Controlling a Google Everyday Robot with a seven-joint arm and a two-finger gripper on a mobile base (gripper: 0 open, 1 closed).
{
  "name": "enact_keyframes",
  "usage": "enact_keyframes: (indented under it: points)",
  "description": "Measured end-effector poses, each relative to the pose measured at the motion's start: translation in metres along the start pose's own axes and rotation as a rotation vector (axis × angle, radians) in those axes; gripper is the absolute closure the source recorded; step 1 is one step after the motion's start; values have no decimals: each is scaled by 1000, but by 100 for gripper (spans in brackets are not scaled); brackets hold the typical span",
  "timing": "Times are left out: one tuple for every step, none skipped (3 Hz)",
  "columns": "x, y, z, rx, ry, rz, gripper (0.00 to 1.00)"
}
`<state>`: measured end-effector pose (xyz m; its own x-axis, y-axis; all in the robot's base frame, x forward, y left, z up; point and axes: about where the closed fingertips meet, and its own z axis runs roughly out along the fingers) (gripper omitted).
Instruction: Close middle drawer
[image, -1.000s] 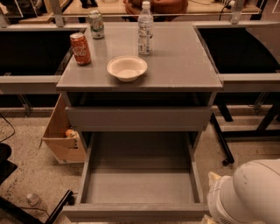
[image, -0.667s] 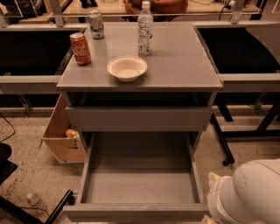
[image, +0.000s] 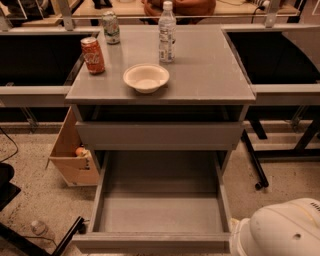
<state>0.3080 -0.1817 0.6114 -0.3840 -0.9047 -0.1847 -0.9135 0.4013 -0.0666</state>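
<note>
The middle drawer (image: 150, 242) of the grey cabinet stands pulled far out toward me, its bare grey inside (image: 160, 212) empty and its flat front at the bottom of the view. Above it the taller uppermost grey front (image: 157, 135) sits below a dark gap under the cabinet top (image: 215, 80). The lowest front is hidden beneath the open drawer. My right gripper shows as a white rounded part at the lower right, beside the drawer's right front corner.
On the cabinet top stand a red soda can (image: 93, 55), a green can (image: 111, 27), a water bottle (image: 167, 32) and a white bowl (image: 146, 77). A cardboard box (image: 67, 160) sits left of the cabinet. A black table leg (image: 255, 165) stands right. A plastic bottle (image: 40, 230) lies on the floor.
</note>
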Motion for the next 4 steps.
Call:
enact_keyframes:
  points:
    - [18,-2,40,41,38,-78,38]
    - [32,0,72,60,77,-136,61]
    - [44,-4,103,54,111,-148,85]
    - [54,-21,143,33,142,-139,100]
